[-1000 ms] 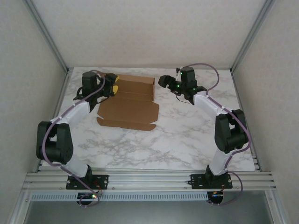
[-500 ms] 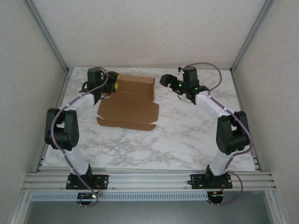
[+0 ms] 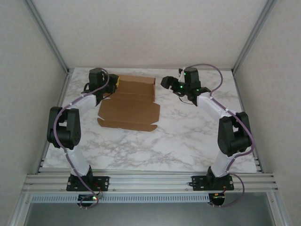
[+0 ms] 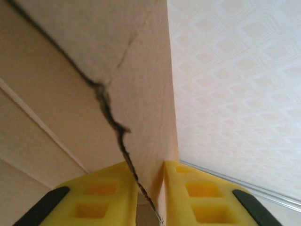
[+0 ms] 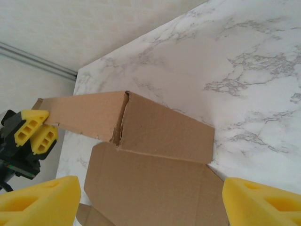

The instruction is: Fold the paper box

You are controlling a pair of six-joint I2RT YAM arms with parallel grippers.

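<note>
Left claw (image 4: 149, 188) pinches the box (image 3: 129, 110) wall at 10 o'clock, right claw (image 3: 165, 83) open, empty. Hard pull probably tears it.

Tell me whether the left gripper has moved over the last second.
Yes. The left gripper shifted slightly toward the far edge of the table, pinching the paper box.

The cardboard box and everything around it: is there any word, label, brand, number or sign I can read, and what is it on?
None can be read.
The cardboard box is plain brown, with no print on any face that shows.
The marbled table and the walls carry no writing.
The right arm shows small green lights, not letters.
Anything on the arm bases is too small to read.
</note>
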